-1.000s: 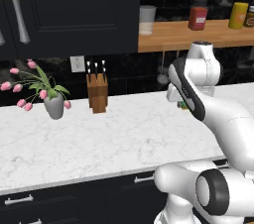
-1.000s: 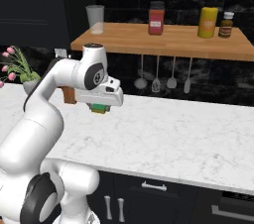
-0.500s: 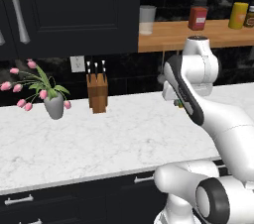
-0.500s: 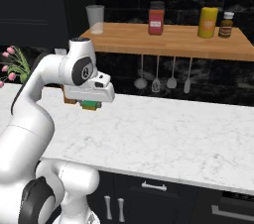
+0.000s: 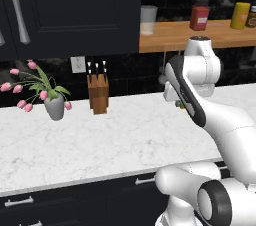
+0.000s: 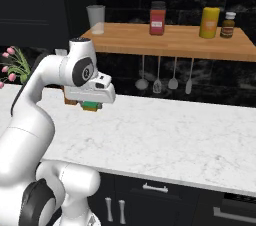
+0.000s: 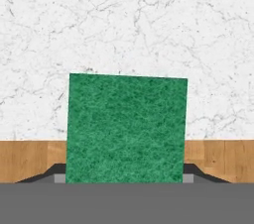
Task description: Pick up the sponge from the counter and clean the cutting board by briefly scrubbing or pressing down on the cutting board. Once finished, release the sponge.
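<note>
Sponge held in the gripper above the counter, cutting board not in view.

In the hand view we find the sponge [image 7: 126, 128], green face toward the camera, pinched between the gripper [image 7: 124, 171] fingers, whose dark tips show at either side of its lower edge. Just beyond it lies a brown wooden strip, apparently the floor past the counter's edge, then the white marbled counter [image 7: 129, 25]. In the right base view we note the sponge lifted clear of the counter. Farther back we record a knife block [image 5: 98, 92], a flower vase [image 5: 54, 106] and a wall shelf [image 6: 170, 40] with jars.
</note>
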You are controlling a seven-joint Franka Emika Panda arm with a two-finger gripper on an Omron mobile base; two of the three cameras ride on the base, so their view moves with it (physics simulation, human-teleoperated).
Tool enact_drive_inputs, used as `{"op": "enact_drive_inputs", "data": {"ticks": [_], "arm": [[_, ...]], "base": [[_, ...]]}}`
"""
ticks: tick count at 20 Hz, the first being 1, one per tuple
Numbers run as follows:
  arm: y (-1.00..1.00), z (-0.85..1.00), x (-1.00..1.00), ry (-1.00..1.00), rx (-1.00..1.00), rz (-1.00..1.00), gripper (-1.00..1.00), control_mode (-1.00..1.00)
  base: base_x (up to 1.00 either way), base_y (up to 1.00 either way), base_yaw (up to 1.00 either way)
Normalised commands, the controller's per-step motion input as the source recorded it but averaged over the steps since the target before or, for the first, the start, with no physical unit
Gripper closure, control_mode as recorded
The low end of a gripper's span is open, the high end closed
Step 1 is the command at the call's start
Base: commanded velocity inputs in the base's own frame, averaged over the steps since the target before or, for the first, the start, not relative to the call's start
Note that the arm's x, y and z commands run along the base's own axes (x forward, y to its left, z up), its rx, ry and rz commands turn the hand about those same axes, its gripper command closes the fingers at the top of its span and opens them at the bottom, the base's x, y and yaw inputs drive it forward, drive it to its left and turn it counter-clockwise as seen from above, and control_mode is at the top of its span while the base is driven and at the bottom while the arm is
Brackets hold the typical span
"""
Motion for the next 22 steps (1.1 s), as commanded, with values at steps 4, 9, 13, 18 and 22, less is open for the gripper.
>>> {"op": "enact_drive_inputs", "data": {"ticks": [4, 9, 13, 18, 22], "arm": [[0.00, 0.00, 0.00, 0.00, 0.00, 0.00, 1.00, 1.00], [0.00, 0.00, 0.00, 0.00, 0.00, 0.00, 1.00, 1.00], [0.00, 0.00, 0.00, 0.00, 0.00, 0.00, 1.00, 1.00], [0.00, 0.00, 0.00, 0.00, 0.00, 0.00, 1.00, 1.00], [0.00, 0.00, 0.00, 0.00, 0.00, 0.00, 1.00, 1.00]], "base": [[-0.08, -0.47, 0.00], [0.00, -0.81, 0.00], [-0.06, -0.90, 0.00], [-0.06, -0.90, 0.00], [0.00, -0.82, 0.00]]}}
